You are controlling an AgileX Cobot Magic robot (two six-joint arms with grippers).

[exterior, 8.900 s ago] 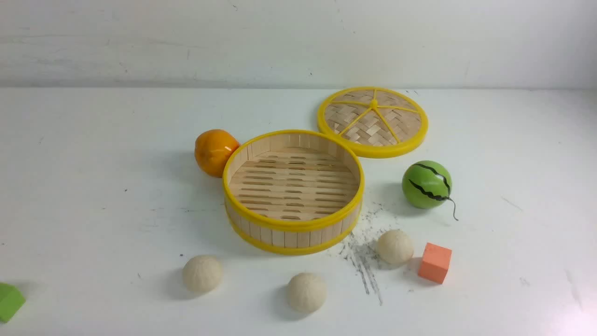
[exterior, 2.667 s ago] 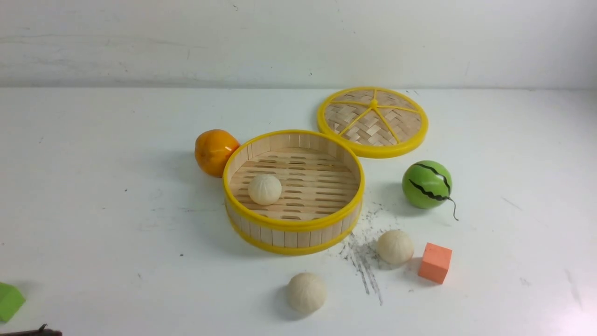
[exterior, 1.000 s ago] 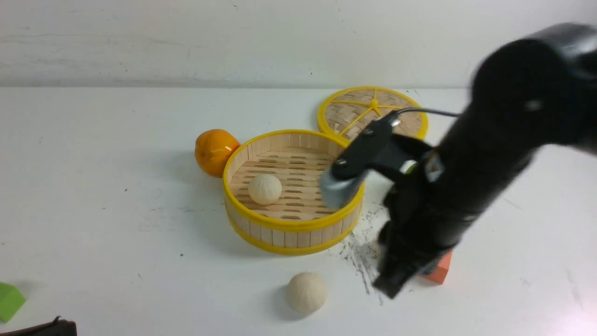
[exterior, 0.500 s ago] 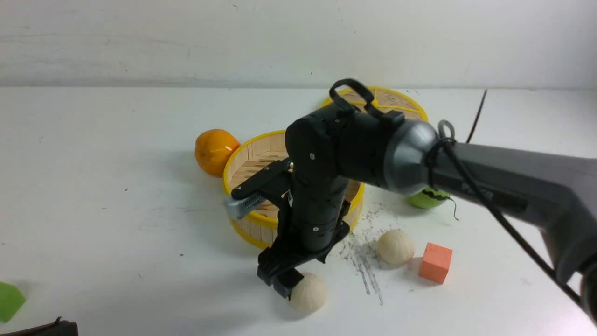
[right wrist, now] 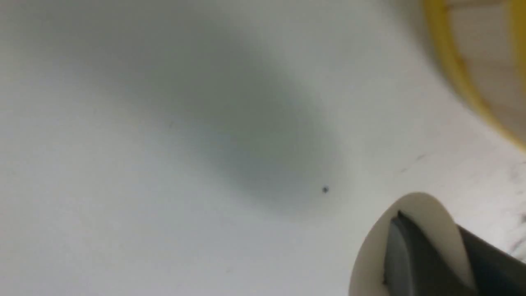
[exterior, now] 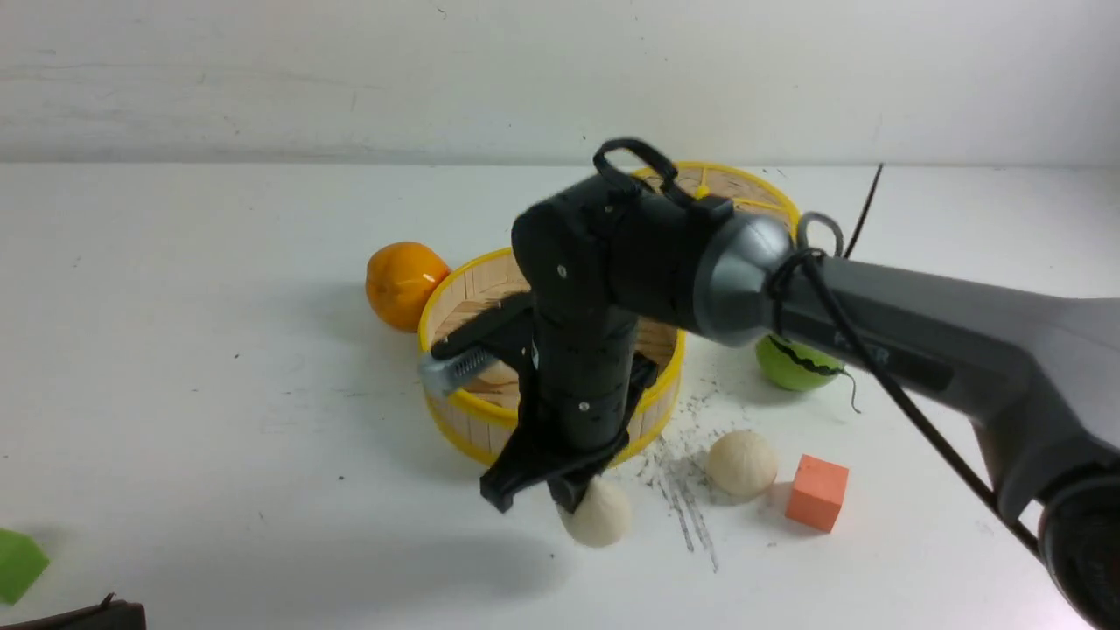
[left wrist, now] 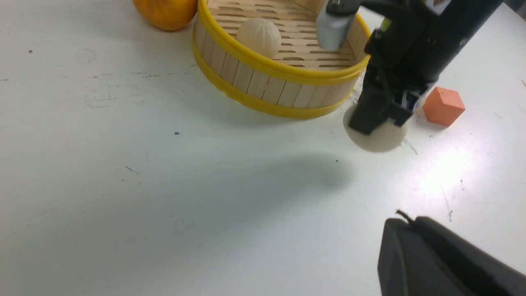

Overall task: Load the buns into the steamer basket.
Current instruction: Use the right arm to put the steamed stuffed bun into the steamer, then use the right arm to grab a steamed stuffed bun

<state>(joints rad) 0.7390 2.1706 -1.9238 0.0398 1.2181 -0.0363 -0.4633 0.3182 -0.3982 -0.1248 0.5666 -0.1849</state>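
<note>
Counter (exterior: 175, 394): white and scuffed.
Right gripper (exterior: 560, 500): jaws pinched the held bun (exterior: 604, 523), just on the near-edge side of the basket (exterior: 462, 427).
Basket: stood mid-counter with the inner bun (left wrist: 259, 37) on its slats.
Third bun (exterior: 741, 464): lay nearer the right edge, beside the cube (exterior: 816, 492).
Left gripper (left wrist: 435, 259): sat at the near-left corner; I couldn't tell how its jaws stood.

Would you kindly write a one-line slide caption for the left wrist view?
Right gripper pinches one bun beside the steamer basket, where another bun sits.

Faint lettering on the right arm (exterior: 962, 332) — too blurred to read.
</note>
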